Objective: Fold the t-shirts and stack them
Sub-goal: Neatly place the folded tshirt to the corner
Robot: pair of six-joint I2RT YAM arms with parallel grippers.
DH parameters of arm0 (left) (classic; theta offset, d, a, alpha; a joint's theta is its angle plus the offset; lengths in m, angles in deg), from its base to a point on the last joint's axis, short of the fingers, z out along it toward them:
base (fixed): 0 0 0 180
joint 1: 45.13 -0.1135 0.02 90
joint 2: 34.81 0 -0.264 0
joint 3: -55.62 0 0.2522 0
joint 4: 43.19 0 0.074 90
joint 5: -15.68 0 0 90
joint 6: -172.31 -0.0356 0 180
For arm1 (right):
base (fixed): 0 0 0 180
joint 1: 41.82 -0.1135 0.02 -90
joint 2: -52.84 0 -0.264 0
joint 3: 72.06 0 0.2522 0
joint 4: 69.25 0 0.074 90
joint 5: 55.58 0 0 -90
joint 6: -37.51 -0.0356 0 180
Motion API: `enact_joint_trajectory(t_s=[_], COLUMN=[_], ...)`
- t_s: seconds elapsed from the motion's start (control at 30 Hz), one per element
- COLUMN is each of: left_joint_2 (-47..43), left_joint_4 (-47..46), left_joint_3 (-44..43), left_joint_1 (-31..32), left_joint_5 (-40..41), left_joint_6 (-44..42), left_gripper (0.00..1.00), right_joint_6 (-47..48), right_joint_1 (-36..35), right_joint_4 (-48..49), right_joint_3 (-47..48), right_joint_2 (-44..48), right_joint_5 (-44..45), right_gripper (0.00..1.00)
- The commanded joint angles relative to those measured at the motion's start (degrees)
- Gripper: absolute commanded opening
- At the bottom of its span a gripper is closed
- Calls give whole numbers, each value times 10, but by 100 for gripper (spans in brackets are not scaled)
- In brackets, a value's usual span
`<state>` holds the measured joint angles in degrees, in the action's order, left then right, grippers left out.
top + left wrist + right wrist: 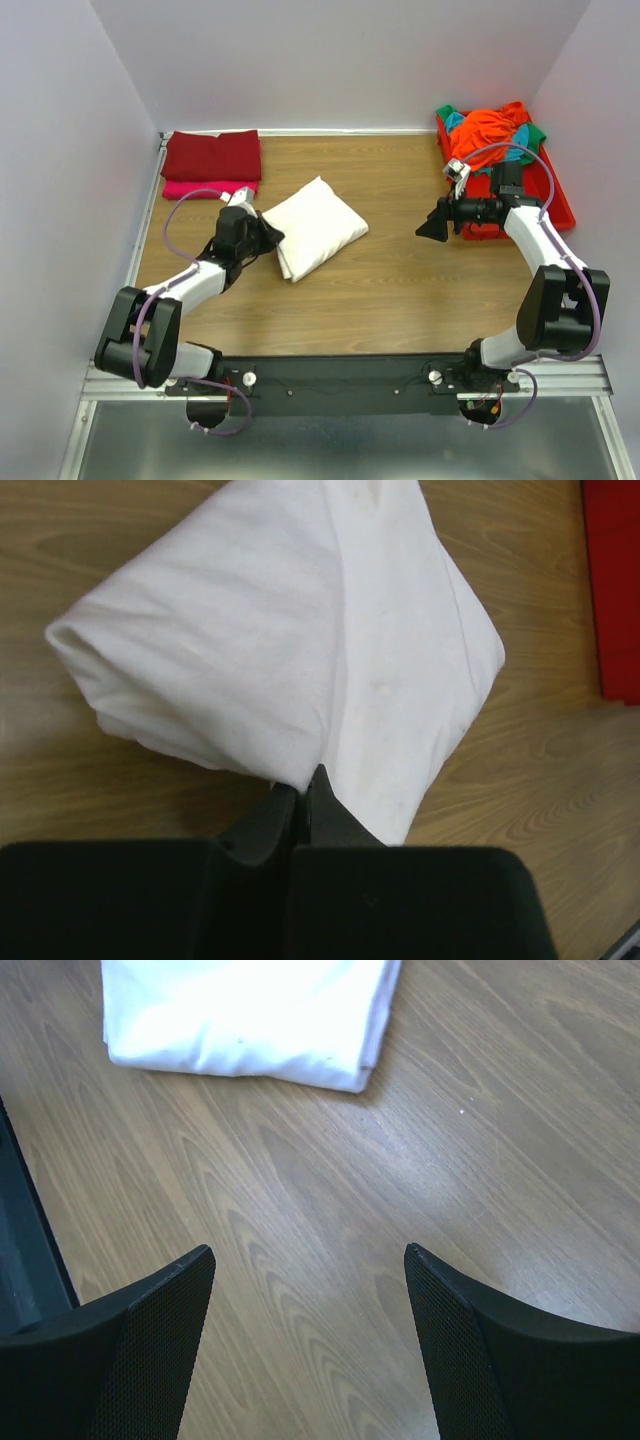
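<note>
The left gripper (301, 786) is sitting shut against the edge of the folded cream-white t-shirt (290, 640) — the right gripper (308, 1256) is hanging wide open, empty, over the desk (330, 1190).

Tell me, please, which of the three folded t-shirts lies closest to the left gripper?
The cream-white t-shirt mid-table: the shut left gripper has its tips at its edge. The dark red t-shirt and pink t-shirt are stacked apart in the far left corner.

The wooden surface (400, 280) carries a folded cream-white t-shirt (315, 225) just off centre toward 9 o'clock. At 10 o'clock a folded pink t-shirt (200, 189) lies on it beneath a dark red t-shirt (212, 155). A red tray (562, 205) sits at 2 o'clock.
</note>
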<state>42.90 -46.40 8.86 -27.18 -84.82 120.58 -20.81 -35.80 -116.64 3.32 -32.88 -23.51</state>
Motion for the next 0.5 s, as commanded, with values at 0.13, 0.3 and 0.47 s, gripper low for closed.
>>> enact_joint_trajectory(t_s=[0.13,0.3,0.47], left_joint_2=[-33,-47,-88], left_joint_4=[-49,63,135], left_joint_3=[64,48,52], left_joint_1=[-14,-19,-34], left_joint_5=[-89,24,79], left_joint_6=[108,131,170], left_gripper=[4,55,78], right_joint_6=[13,13,13], right_joint_1=[3,3,4], right_joint_4=[-18,-20,-21], right_joint_3=[6,7,7], right_joint_2=[-3,-2,-3], right_joint_5=[-18,-17,-19], right_gripper=[83,83,83])
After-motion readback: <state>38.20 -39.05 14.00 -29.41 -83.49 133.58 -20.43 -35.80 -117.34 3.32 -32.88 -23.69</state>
